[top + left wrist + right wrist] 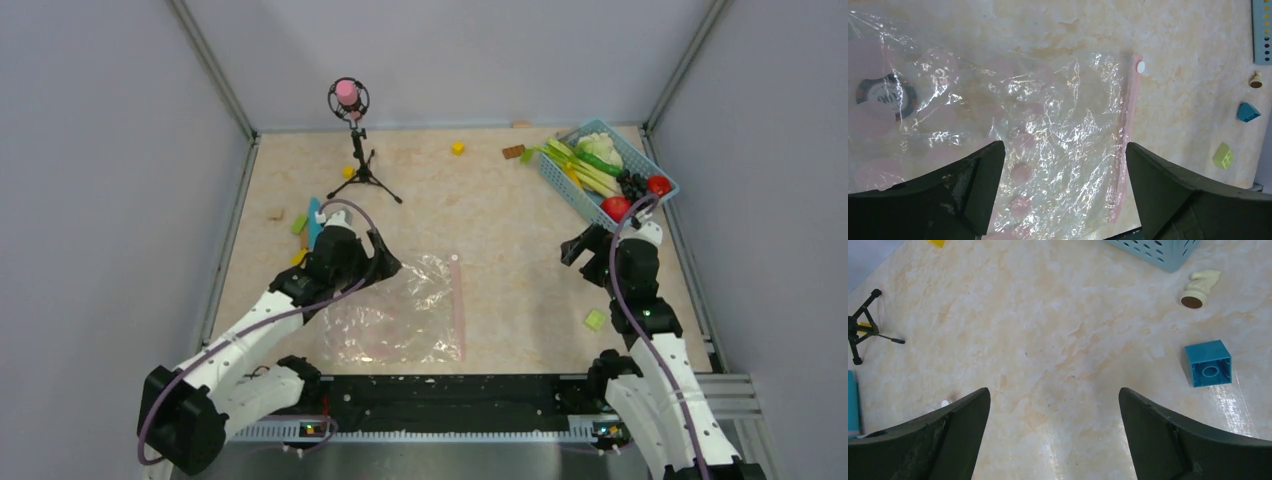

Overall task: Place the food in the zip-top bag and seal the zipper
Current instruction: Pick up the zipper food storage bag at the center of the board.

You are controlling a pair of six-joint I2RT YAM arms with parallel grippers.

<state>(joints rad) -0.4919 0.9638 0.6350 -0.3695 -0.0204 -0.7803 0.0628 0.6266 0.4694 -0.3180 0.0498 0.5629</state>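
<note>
On the beige table (500, 230) lies the crinkly clear zip-top bag (395, 315), zipper (458, 310) pink; left claw (1063, 147) and right claw (1054, 392) gape.

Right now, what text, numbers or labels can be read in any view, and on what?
"100": upside down on a dark round disc seen through the zip-top bag; blurred, so uncertain.
Small lettering above it: too blurred to read.
No other text in any view.

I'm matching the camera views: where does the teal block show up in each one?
Top external: the teal block is not visible.
Left wrist: teal block at the far right edge, mid-height.
Right wrist: right side, mid-height.
Shared landmark: light-blue basket.
</note>
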